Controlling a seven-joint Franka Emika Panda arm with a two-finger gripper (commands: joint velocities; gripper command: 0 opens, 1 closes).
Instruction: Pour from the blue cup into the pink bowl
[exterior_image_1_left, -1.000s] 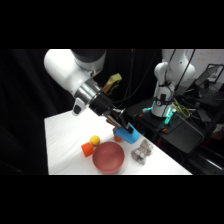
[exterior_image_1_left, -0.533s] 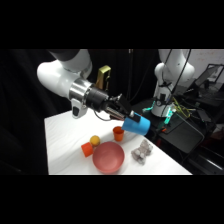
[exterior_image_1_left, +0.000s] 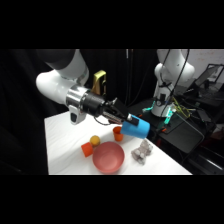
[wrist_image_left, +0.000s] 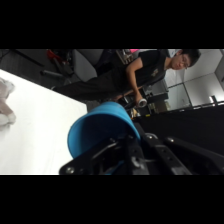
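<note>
Side view has the gripper (exterior_image_1_left: 125, 120) clamped on the blue cup (exterior_image_1_left: 136, 128), held on its side in the air above the table (exterior_image_1_left: 65, 150), up and to the right of the pink bowl (exterior_image_1_left: 108, 157). Bowl looks empty from here. An orange-red cup (exterior_image_1_left: 118, 133) stands behind it, plus a small orange ball (exterior_image_1_left: 94, 139). Wrist view gives the blue cup (wrist_image_left: 102, 132) close up, and a person (wrist_image_left: 150, 70) in the background.
</note>
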